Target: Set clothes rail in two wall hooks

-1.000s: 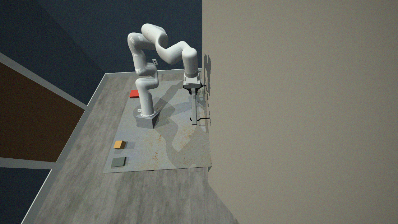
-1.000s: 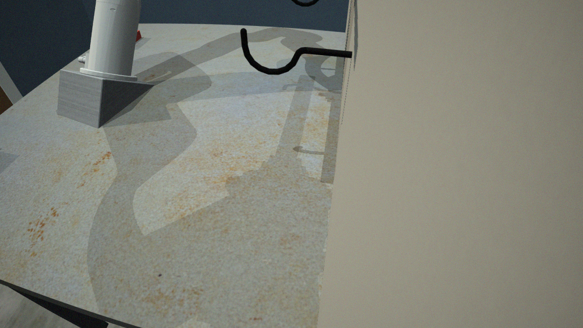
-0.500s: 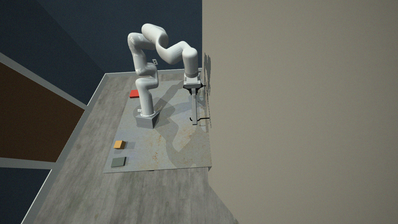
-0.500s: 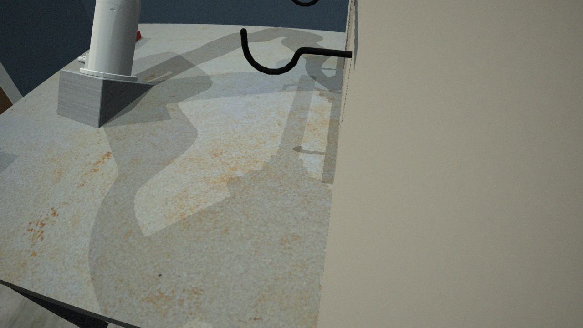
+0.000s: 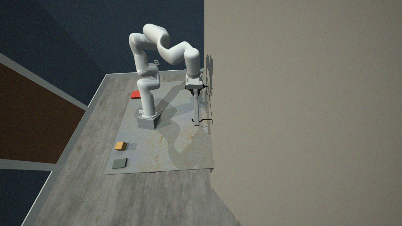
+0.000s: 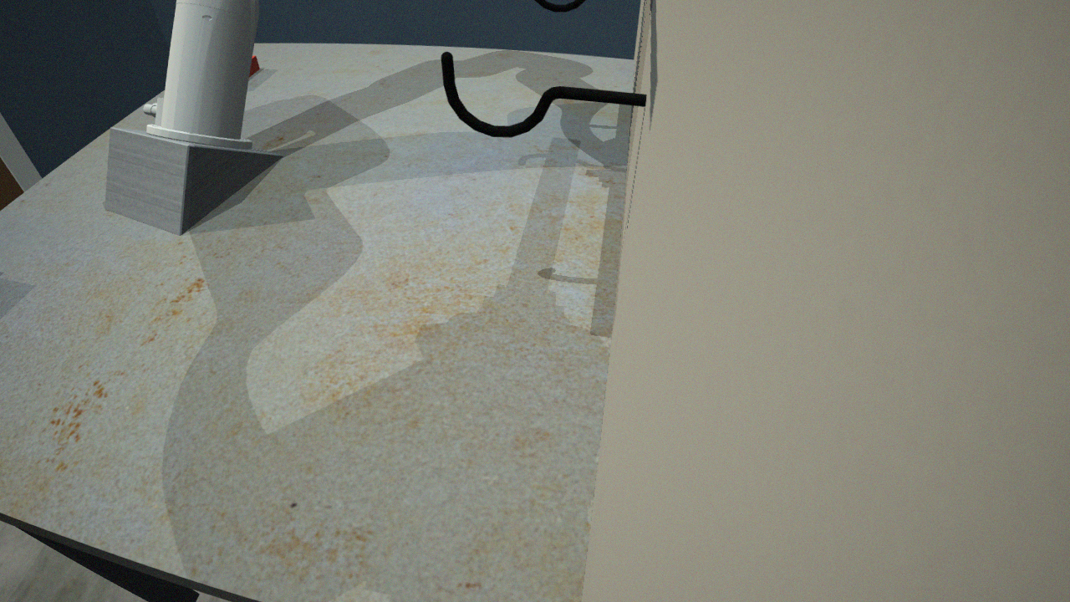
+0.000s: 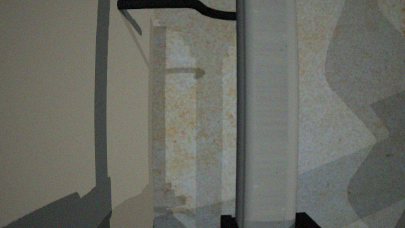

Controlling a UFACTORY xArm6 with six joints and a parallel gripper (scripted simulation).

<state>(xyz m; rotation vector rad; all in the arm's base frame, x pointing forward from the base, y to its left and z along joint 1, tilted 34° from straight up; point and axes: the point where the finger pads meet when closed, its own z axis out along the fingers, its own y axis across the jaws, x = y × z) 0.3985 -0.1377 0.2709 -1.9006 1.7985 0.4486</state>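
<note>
My gripper (image 5: 195, 92) (image 7: 267, 221) is shut on one end of the grey clothes rail (image 5: 196, 109) (image 7: 269, 111), which runs level alongside the beige wall (image 5: 281, 112) (image 6: 822, 299) (image 7: 47, 95). Two black hooks stick out of the wall: the near hook (image 5: 204, 119) (image 6: 598, 96) (image 7: 158, 4) and the far hook (image 5: 206, 85) (image 6: 561, 6). In the top view the rail's free end lies over the near hook's cup. In the exterior view the near hook's cup is empty and the rail is out of frame. In the wrist view the near hook passes behind the rail.
The robot base (image 5: 149, 119) (image 6: 179, 171) stands on the rusty metal table (image 5: 157, 157) (image 6: 374, 374). A red block (image 5: 135, 94), an orange block (image 5: 120, 145) and a grey-green block (image 5: 120, 163) lie along the table's left side, far from the wall.
</note>
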